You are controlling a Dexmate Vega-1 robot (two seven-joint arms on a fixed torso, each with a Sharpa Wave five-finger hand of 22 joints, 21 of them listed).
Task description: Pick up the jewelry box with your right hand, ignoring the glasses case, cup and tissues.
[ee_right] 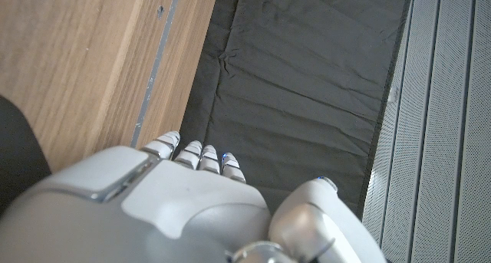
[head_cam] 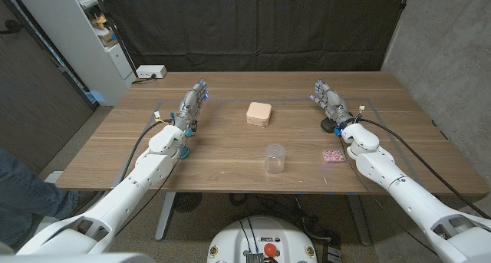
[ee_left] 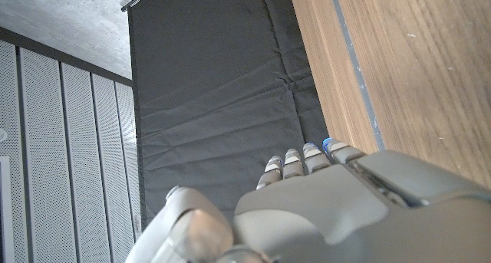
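Cup (head_cam: pixel 274 159) near front edge, jewelry box (head_cam: pixel 258 113) mid-table.

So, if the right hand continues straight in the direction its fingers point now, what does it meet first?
Probably nothing: the right hand points toward the table's far edge, with only bare wood ahead. The jewelry box sits off to its side.

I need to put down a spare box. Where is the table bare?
Bare wood lies between the left hand and the jewelry box, and along the near edge left of the cup. It is crowded by the right hand, near the pink packet.
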